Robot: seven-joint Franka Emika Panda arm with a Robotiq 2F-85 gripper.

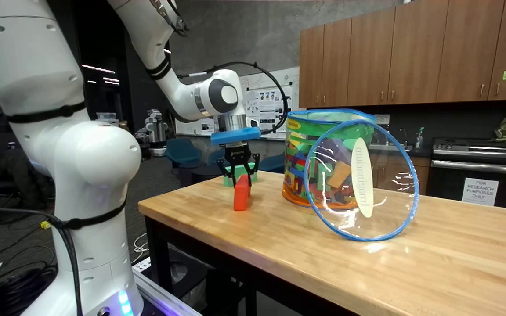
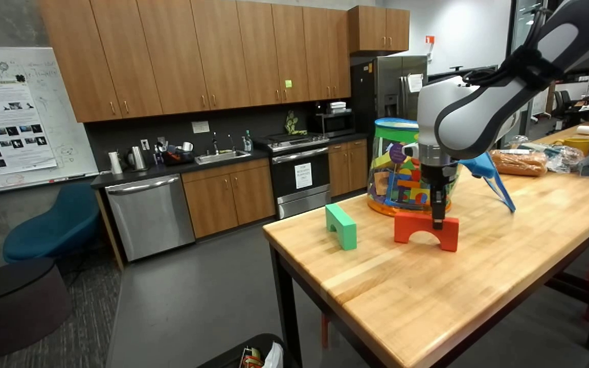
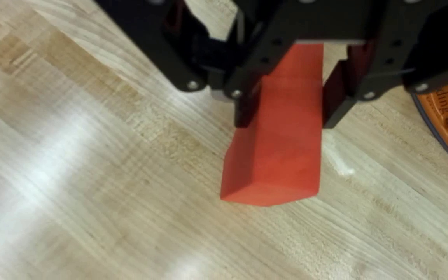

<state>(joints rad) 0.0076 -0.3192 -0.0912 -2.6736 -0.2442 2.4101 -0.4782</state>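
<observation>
A red arch-shaped block (image 2: 448, 235) stands upright on the wooden table, its opening facing down. My gripper (image 3: 285, 126) comes from above with one finger on each side of the block's top middle. In the wrist view the pads (image 3: 335, 103) sit right against the sides of the red block (image 3: 290, 159); whether they press on it or leave a sliver of room I cannot tell. The gripper (image 1: 242, 184) stays low over the red block (image 1: 240, 202) in an exterior view. A green arch block (image 2: 345, 229) stands apart, closer to the table's end.
A clear container with an orange base (image 2: 381, 206), full of coloured blocks, stands close to the red block. Its clear round lid (image 1: 415, 184), rimmed in blue, hangs tilted to the table. Farther along are a bagged loaf (image 2: 519, 163) and a yellow mug (image 2: 578, 145).
</observation>
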